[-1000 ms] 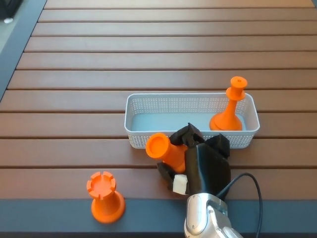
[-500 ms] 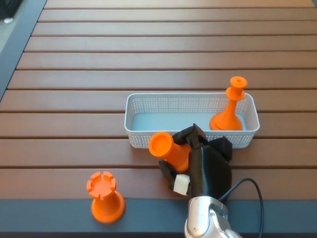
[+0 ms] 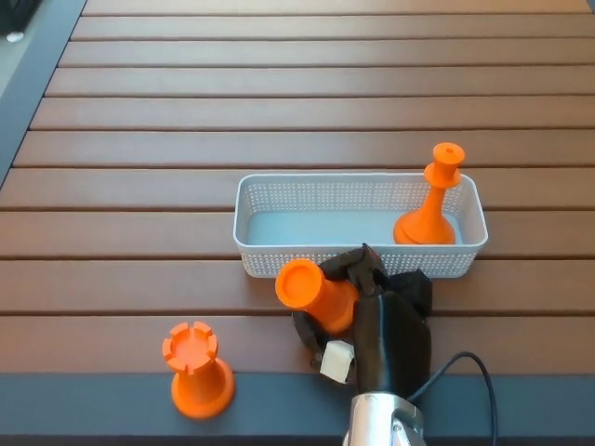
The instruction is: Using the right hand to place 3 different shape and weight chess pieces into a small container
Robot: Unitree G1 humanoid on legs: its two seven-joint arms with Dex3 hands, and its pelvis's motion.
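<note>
My right hand (image 3: 376,311) is shut on an orange chess piece (image 3: 311,292), held tilted with its round top toward the camera, just in front of the near wall of the white mesh basket (image 3: 279,255). Inside the basket at its right end stands an orange pawn-like piece (image 3: 429,204), upright. An orange rook (image 3: 198,370) stands upright on the table's dark front edge at the lower left. My left hand does not show.
The slatted brown wooden table (image 3: 279,111) stretches away behind the basket. A black cable (image 3: 469,358) loops from my right forearm. The table's left edge runs diagonally at the upper left.
My right hand with the held piece has barely shifted, turning slightly and easing a little toward me. The basket, pawn and rook have stayed put.
</note>
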